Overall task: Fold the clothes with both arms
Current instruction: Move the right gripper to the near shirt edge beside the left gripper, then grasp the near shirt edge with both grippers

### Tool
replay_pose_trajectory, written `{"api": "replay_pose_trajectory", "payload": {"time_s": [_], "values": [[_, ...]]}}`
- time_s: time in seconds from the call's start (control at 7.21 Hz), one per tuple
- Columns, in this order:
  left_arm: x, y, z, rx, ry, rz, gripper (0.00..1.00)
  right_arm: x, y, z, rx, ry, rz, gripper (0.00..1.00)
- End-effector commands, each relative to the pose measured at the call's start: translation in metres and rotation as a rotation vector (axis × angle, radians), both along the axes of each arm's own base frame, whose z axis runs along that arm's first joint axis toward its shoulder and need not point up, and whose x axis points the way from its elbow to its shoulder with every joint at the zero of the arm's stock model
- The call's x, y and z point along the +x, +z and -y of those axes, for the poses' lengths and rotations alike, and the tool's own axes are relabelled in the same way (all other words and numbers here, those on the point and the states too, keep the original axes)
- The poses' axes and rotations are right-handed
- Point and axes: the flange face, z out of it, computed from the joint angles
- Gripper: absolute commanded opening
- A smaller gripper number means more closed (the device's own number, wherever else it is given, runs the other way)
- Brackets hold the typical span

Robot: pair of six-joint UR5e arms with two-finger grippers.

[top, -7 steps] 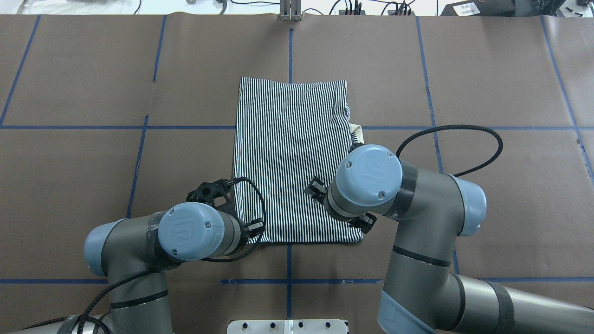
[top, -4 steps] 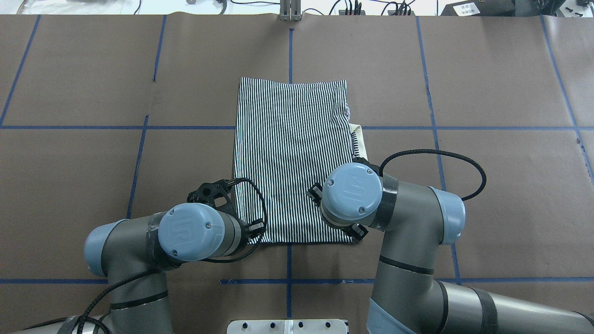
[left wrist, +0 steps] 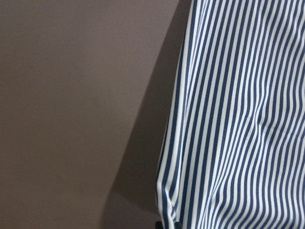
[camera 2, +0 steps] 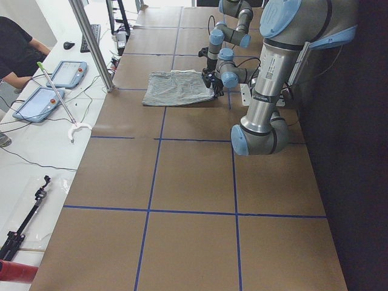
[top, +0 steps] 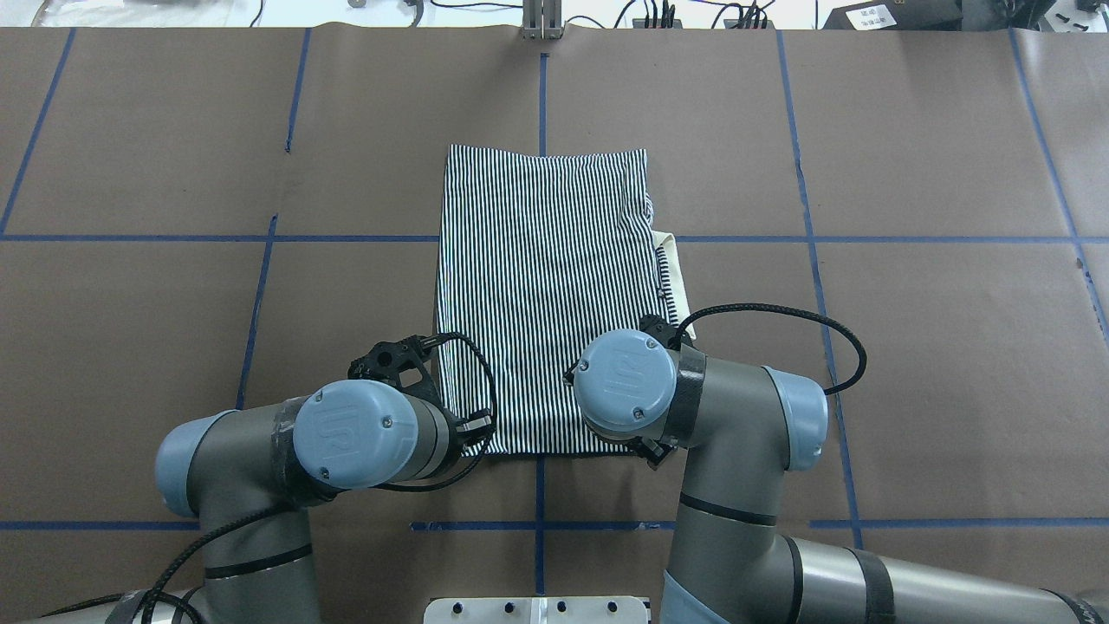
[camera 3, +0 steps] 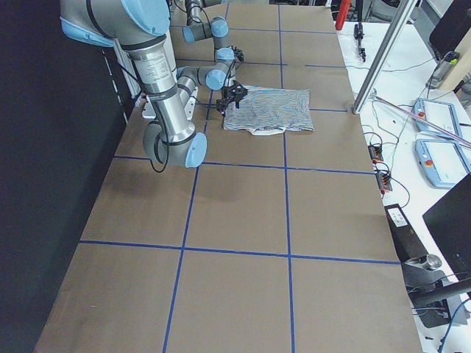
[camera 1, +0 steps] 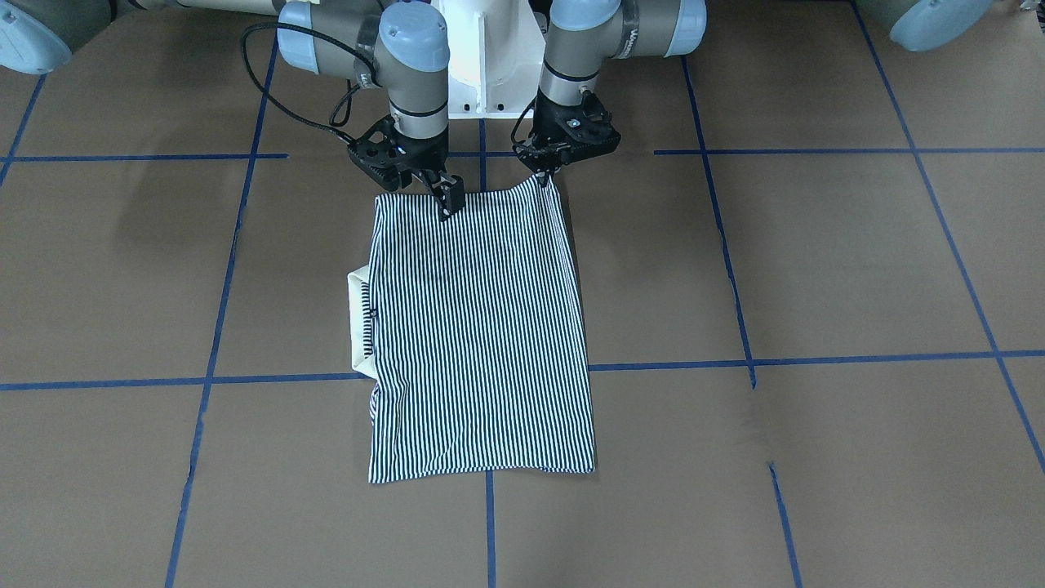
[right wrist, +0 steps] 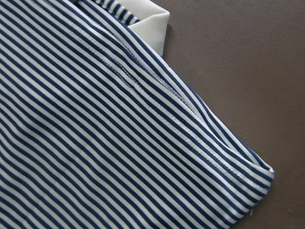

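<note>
The striped polo shirt point(camera 1: 482, 327) lies folded into a long rectangle on the brown table, its cream collar point(camera 1: 357, 327) sticking out on one side. My left gripper point(camera 1: 545, 173) is shut on the shirt's near corner, which is pulled up into a small peak. The right gripper point(camera 1: 445, 196) hangs open with its fingertips just above the shirt's near edge, inward of the other near corner. From overhead, both wrists hide their grippers over the shirt point(top: 546, 286). The left wrist view shows the shirt's edge point(left wrist: 238, 119). The right wrist view shows stripes and the collar point(right wrist: 150, 26).
The white pedestal base point(camera 1: 490, 65) stands behind the shirt's near edge. Blue tape lines point(top: 130, 237) grid the table. A metal post point(camera 2: 91, 42), tablets point(camera 2: 63, 73) and a seated person point(camera 2: 18, 48) are at the far side bench.
My right arm has come down lower over the shirt's near edge. The left arm and the shirt have stayed put.
</note>
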Motion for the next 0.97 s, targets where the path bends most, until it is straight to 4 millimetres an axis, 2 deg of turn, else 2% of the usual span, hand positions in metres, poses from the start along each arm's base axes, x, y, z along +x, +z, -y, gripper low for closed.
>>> {"api": "replay_pose_trajectory", "payload": {"time_s": [0.0,0.28,0.83], "values": [[0.000,0.001,0.000,-0.001,0.001,0.002,0.00,-0.003,0.011,-0.004,-0.007,-0.006,-0.027,1.00],[0.000,-0.001,0.000,0.000,0.001,-0.001,0.00,-0.004,0.027,-0.003,-0.013,-0.008,-0.053,1.00],[0.000,0.001,0.000,-0.001,-0.002,0.002,0.00,-0.007,0.029,-0.003,-0.014,-0.010,-0.058,1.00]]}}
